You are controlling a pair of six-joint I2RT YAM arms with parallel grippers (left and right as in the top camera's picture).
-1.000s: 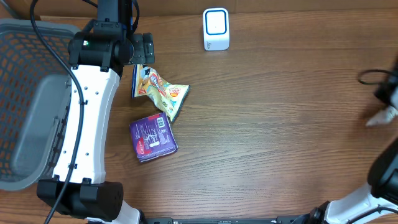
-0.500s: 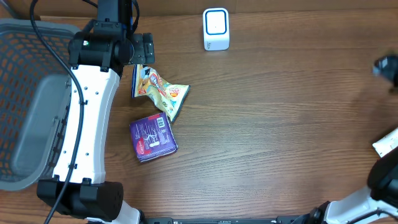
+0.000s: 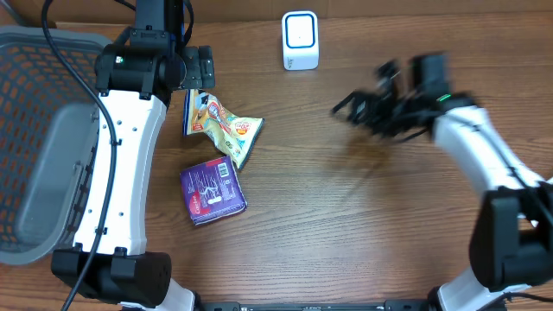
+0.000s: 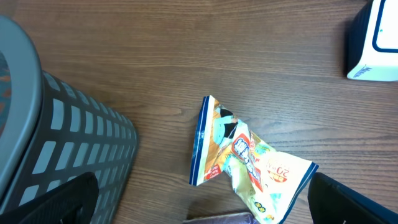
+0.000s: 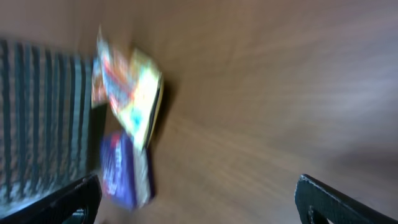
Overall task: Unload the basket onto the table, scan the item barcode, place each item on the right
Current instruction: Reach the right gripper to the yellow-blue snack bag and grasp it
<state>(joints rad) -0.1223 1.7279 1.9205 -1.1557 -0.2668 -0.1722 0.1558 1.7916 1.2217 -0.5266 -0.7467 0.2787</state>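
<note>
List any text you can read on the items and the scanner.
"20": on the snack bag, near its right-hand corner; its other print is unreadable.
Too small to read: the white print on the purple packet.
Too small to read: the dark print on the white scanner.

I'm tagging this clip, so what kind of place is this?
Probably a mock shop checkout bench: a white scanner standing on a wooden table, a grey basket at one side, and a snack bag lying between them.
</note>
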